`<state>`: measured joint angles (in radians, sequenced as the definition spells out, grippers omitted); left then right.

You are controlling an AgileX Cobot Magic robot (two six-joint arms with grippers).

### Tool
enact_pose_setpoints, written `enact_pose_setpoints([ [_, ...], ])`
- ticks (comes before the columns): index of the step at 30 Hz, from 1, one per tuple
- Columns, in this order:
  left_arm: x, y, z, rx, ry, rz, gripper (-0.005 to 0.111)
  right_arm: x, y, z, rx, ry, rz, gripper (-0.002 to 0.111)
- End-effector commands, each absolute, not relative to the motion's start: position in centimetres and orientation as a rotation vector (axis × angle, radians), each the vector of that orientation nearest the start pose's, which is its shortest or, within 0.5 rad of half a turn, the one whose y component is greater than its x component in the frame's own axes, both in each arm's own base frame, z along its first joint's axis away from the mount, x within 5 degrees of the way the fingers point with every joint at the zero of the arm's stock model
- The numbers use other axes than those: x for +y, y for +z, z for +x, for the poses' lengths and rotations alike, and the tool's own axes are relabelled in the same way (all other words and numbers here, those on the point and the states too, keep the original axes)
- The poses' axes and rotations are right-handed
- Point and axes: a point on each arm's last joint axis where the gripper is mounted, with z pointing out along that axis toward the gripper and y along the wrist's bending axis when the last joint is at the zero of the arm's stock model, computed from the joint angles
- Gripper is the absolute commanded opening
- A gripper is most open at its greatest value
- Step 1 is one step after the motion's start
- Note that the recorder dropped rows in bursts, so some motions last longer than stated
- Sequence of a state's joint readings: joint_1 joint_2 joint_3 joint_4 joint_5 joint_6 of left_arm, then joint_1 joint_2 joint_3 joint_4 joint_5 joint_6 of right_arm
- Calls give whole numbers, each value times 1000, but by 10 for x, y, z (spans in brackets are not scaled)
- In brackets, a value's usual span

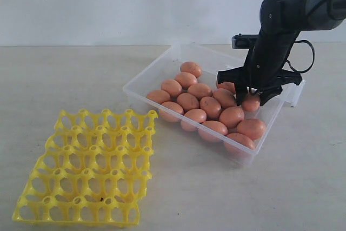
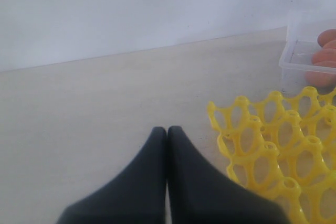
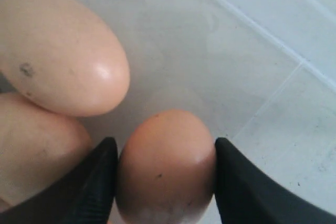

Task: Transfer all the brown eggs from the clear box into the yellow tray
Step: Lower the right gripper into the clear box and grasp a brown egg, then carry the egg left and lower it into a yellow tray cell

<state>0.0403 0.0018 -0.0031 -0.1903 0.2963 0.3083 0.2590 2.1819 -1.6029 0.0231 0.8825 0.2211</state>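
1. So, progress: nothing has been delivered. Every cup of the yellow tray reads empty in the exterior view. The tray sits at the front-left corner of the surface.
2. All the brown eggs are in the clear box, clustered over most of its floor. I count about fifteen, but a few are partly hidden by the arm, so treat that as rough. The box sits mid-surface, to the right of the tray and apart from it.
3. Judgement: this is the first pick, at the grasp step. The whole transfer is left to do.
4. The right arm reaches in from the surface's far-right corner with its forearm sloping down. The wrist is turned so the right tool points steeply down into the box, at the cluster's edge nearest the box's right-hand wall.
5. Right tool state: its fingers stand on either side of the target egg, with both pads against the shell as far as the wrist view shows. It reads as clamped on the egg. The egg looks unlifted, low in the box.
6. Neighbours: two more eggs lie just beside the target egg, and one finger sits in the gap between them. The other side is bare box floor.
7. The left tool has its fingers pressed together with nothing between them. It is held well up over bare surface, just beside a corner of the tray. The left arm itself is outside the exterior view.
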Motion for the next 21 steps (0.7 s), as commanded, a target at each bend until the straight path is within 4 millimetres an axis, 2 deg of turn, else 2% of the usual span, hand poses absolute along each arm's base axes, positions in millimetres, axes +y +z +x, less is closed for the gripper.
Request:
enact_pose_setpoints([
  [1,-3,188,55,1762,75,122,-4,114,148,429,2922,71,-117,0],
  [4,-3,188,55,1762,75,122,-4,119,163,427,2864,58,-158,0],
  [6,-3,188,55,1762,75,122,-4,125,181,421,2781,88,-164,0],
  [8,-3,188,55,1762,75,122,-4,134,197,410,2718,115,-196,0],
  [12,-3,188,55,1762,75,122,-4,147,214,381,2592,156,-301,0],
  [17,-3,188,55,1762,75,122,-4,172,222,344,2238,286,-425,0],
  [21,-3,188,55,1762,75,122,-4,198,203,313,2060,402,-495,0],
])
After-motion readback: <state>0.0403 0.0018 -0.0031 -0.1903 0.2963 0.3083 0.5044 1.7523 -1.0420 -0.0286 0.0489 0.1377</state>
